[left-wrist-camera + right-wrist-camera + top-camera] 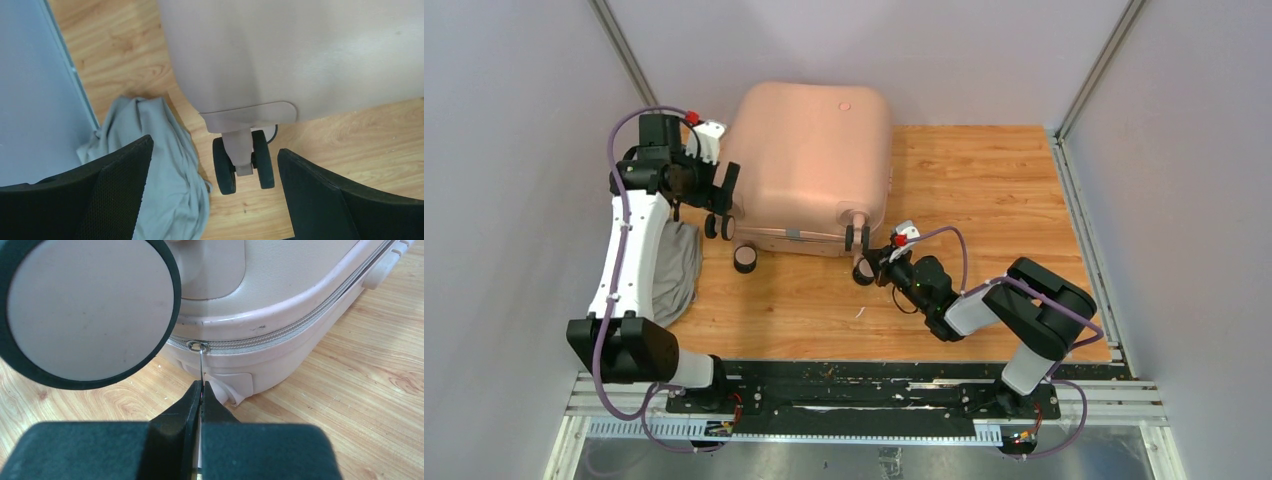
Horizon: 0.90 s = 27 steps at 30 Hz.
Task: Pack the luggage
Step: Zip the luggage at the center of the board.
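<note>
Top view, luggage: The pink luggage (809,160) lies shut on the wooden table (984,200), toward the back and a bit left.
Top view, cloth: A grey cloth (679,268) lies on the table beside the luggage, not in it. It might get left out.
Top view, arms: The left gripper (716,192) is at the luggage's left side. The right gripper (871,262) is at its near right corner.
Left wrist view, jaws: Wide apart, holding nothing, with a wheel (243,162) below them.
Left wrist view, worry: Nothing holds the luggage down, so a hard tug could roll or slide it.
Right wrist view, jaws: Pinched tight together on the thin zipper pull (201,367).
Right wrist view, worry: The pull is tiny and could slip out. A sideways tug could jam the zipper (280,335). The big wheel is very close and might get bumped.
</note>
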Tool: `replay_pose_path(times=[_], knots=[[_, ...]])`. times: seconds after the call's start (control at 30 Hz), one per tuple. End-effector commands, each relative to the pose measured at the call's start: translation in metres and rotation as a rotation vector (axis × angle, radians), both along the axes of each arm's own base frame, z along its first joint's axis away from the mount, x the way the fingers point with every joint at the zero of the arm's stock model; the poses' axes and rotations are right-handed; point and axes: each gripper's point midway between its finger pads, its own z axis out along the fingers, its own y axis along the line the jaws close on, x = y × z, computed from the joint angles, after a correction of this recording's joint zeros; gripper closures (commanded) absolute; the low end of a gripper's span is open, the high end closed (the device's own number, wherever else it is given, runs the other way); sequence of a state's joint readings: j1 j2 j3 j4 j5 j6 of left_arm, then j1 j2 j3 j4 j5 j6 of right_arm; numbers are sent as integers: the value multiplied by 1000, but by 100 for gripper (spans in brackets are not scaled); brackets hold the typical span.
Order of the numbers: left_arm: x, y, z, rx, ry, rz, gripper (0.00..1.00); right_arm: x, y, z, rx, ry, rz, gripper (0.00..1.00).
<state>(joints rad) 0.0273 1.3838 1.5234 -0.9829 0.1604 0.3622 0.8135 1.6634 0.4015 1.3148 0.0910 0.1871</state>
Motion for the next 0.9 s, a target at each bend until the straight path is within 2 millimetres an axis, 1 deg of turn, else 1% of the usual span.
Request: replay_pose_path(times=[0.0, 0.2, 0.27, 0.3, 0.37, 0.5, 0.6, 0.63, 0.67, 0.7, 0.8, 0.87], knots=[[-3, -6, -21, -150, 69, 66, 0, 8, 1, 31, 76, -63, -57, 100], [-9, -25, -52, -256, 133, 4, 0, 6, 8, 32, 66, -60, -45, 100], [-10, -28, -63, -265, 164, -9, 0, 5, 10, 30, 59, -57, -44, 100], [-10, -26, -67, -263, 172, -10, 2, 5, 11, 30, 58, -56, -44, 100], [-10, -27, -70, -286, 181, -23, 15, 6, 11, 29, 56, -56, -48, 100], [-10, -37, -64, -327, 160, -99, 51, 7, 10, 29, 60, -59, -66, 100], [-13, -43, -58, -353, 147, -126, 75, 8, 7, 31, 54, -72, -80, 100], [-15, -44, -56, -357, 140, -134, 85, 8, 5, 32, 52, -75, -88, 100], [-16, -45, -54, -357, 133, -138, 94, 9, 3, 33, 50, -79, -99, 100], [-18, -47, -52, -360, 128, -146, 99, 9, 1, 35, 53, -84, -107, 100], [-24, -51, -44, -371, 102, -171, 100, 8, 1, 42, 57, -102, -109, 100], [-30, -57, -39, -381, 85, -202, 100, 6, 4, 46, 42, -120, -104, 100]])
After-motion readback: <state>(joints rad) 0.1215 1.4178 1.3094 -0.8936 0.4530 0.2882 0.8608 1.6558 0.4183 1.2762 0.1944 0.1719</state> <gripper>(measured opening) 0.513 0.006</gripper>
